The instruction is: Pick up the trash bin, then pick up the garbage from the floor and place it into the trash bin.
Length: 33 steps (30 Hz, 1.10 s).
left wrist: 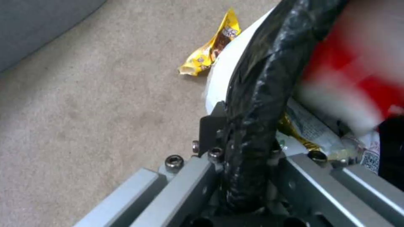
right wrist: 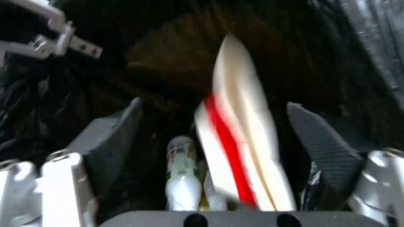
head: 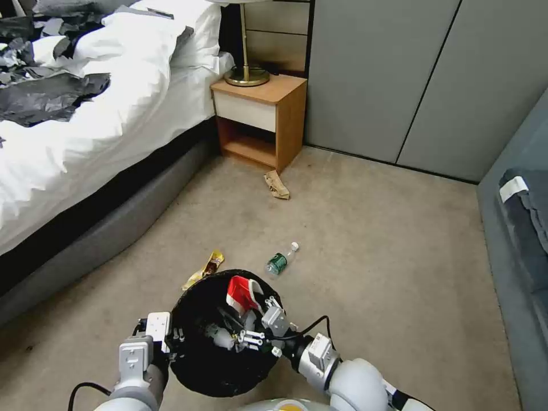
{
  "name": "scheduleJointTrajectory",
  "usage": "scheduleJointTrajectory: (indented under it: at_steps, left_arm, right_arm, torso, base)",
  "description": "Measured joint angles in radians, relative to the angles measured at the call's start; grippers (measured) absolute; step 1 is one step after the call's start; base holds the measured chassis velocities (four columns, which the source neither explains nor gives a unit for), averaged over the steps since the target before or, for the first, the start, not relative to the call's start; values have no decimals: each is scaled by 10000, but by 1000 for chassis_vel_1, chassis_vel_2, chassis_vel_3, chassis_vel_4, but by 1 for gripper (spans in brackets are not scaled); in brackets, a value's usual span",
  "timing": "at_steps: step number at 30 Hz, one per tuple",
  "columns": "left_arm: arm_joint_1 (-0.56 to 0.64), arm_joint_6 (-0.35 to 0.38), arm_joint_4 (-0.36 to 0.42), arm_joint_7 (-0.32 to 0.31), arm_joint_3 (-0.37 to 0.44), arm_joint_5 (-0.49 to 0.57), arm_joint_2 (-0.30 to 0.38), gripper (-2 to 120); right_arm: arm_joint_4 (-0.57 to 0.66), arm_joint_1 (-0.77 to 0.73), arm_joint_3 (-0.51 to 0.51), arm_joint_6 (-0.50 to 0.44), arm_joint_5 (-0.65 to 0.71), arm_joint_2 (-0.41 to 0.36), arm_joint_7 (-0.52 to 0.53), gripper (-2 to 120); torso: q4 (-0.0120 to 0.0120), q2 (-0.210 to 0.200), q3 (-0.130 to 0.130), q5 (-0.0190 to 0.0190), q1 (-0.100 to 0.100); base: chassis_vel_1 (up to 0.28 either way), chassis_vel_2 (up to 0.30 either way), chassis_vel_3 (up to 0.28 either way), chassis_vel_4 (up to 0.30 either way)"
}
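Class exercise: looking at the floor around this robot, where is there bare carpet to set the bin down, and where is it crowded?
Bare carpet lies right of the bottle, toward the grey cabinet doors, and left of the yellow wrapper along the bed base. It is crowded just ahead of the trash bin, and near the nightstand, where the brown paper bag lies.

Bare carpet [head: 365, 240] lies open around the bottle [head: 279, 261]; the trash bin [head: 197, 365] crowds the yellow wrapper [head: 204, 270].

Bedroom: bed [head: 85, 114], nightstand [head: 260, 120], lamp [head: 246, 71]
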<state>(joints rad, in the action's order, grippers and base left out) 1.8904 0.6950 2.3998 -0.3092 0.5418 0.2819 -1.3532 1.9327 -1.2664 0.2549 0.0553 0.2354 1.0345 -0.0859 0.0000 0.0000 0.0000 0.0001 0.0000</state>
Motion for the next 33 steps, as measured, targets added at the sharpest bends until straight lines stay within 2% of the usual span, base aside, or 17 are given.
scheduleJointTrajectory:
  at_steps: [5,12,19,26,33]
  left_arm:
    - [-6,4,22,6,-57,-17,-58,0]
    - [4,6,44,7,-117,-110,-110,0]
    - [-1,6,46,7,-116,-143,-101,0]
    - [-40,0,-103,-111,-38,-224,-30,0]
    - [-144,-3,-302,-82,8,-183,59,0]
  right_arm:
    - [227,-167,30,532,-111,-281,-7,100]
    - [331,-301,76,890,-363,-452,28,100]
    - [598,-465,-3,861,-598,-482,-19,100]
    - [1399,-631,-587,-44,-945,-420,-647,100]
    - [2201,-843,-1232,-1005,106,-279,-1074,100]
  torso:
    - [0,0,0,0,0]
    - [0,0,0,-1,1]
    - [0,0,0,-1,1]
    - [3,0,0,-1,0]
    - [0,0,0,-4,0]
  base:
    - [0,0,0,0]
    - [0,0,0,0]
    - [0,0,0,0]
    - [0,0,0,0]
    - [0,0,0,0]
